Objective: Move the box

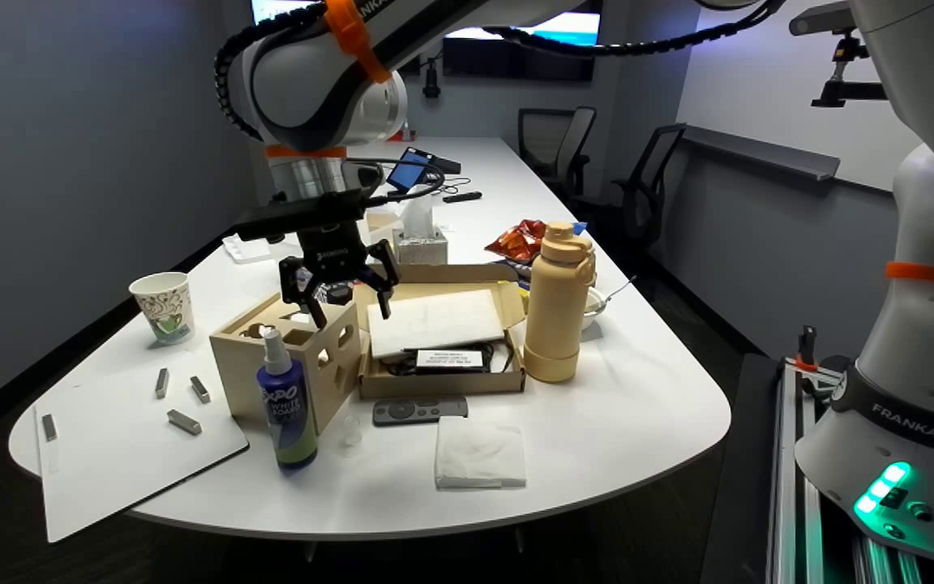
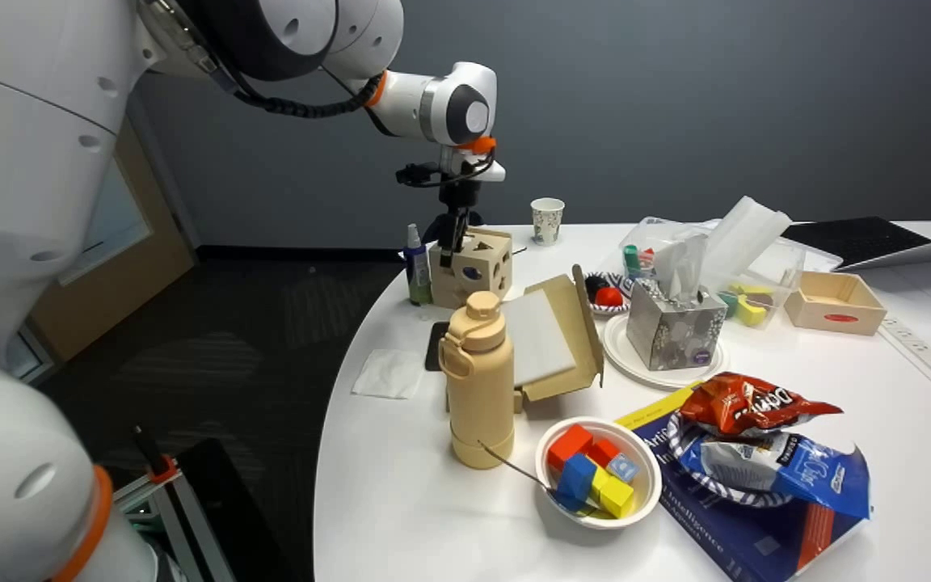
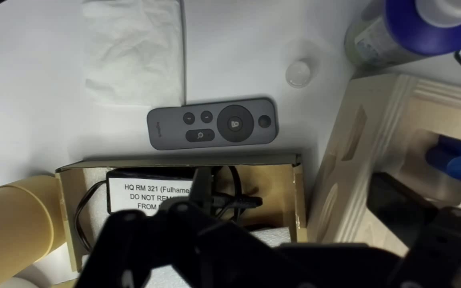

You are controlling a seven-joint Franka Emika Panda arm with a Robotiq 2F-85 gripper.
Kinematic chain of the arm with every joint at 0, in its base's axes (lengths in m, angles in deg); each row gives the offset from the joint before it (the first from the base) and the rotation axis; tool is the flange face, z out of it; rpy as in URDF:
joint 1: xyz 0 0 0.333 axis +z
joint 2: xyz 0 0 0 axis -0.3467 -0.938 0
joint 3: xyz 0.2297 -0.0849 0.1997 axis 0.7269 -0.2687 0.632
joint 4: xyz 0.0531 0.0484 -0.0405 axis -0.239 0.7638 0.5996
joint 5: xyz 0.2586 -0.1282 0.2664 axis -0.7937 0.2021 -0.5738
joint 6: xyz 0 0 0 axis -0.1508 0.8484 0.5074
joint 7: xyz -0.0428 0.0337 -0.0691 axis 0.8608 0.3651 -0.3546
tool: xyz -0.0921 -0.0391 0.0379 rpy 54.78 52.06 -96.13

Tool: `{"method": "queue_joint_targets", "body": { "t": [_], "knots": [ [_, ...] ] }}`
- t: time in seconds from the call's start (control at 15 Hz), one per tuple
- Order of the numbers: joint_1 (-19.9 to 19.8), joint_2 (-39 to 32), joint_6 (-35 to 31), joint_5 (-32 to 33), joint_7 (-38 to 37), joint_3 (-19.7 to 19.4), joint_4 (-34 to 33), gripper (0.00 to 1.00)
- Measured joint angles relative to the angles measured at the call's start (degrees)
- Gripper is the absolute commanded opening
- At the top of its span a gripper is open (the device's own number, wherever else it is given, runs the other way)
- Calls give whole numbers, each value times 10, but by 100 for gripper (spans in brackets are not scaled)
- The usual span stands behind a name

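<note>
The box (image 3: 398,126) is cut off — wrist view, right edge.

Office meeting room: long white table (image 1: 621,430), mesh chairs (image 1: 656,162), whiteboard (image 1: 767,105), wall screen (image 1: 520,66).

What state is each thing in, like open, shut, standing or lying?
Fingers: open, spread apart
Wooden box: standing, not clamped
Cardboard box: open
Tan bottle: upright, capped
Spray bottle: upright
Paper cup: upright
Remote: flat, buttons up
Bowl: holding blocks
Tissue box: tissue sticking out
Wall screen: lit
Chip bag: open or sealed, unclear

Dim walls (image 1: 94,162), bright tabletop (image 1: 597,438), soft shadows, glowing screens (image 1: 568,28), blurred tool (image 3: 298,195)
</note>
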Motion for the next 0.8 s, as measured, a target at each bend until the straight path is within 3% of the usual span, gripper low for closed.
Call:
{"method": "queue_joint_targets", "body": {
  "t": [0.8],
  "knots": [
    [-7,21,43,0,0,0,28,100]
  ]
}}
